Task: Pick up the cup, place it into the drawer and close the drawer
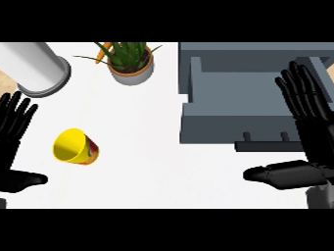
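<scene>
Well, the black right hand (321, 142) covers the right side of the grey box-shaped drawer (231, 117) at the back right corner of the white worktop (162, 171). That side wall is mostly hidden behind the fingers, which are straight and spread, with the thumb stuck out sideways and nothing held. The drawer stands pulled out and its flat, matte inside is visible. A dark bar handle (267, 144) sits on its front, and the handle's right end is lost behind the palm.

The yellow tapered cup (74, 147) stands upright on the worktop's left half, well apart from the drawer, its round mouth showing and a red-patterned band on its wall too small to read.

The black left hand (3, 142) rests at the left edge — fingers up, spread, holding nothing.

At the back left corner is a smooth white cylinder (35, 66), cut off at the top. Beside it is a spiky green plant (126, 51) in a pale round pot (131, 73).
</scene>
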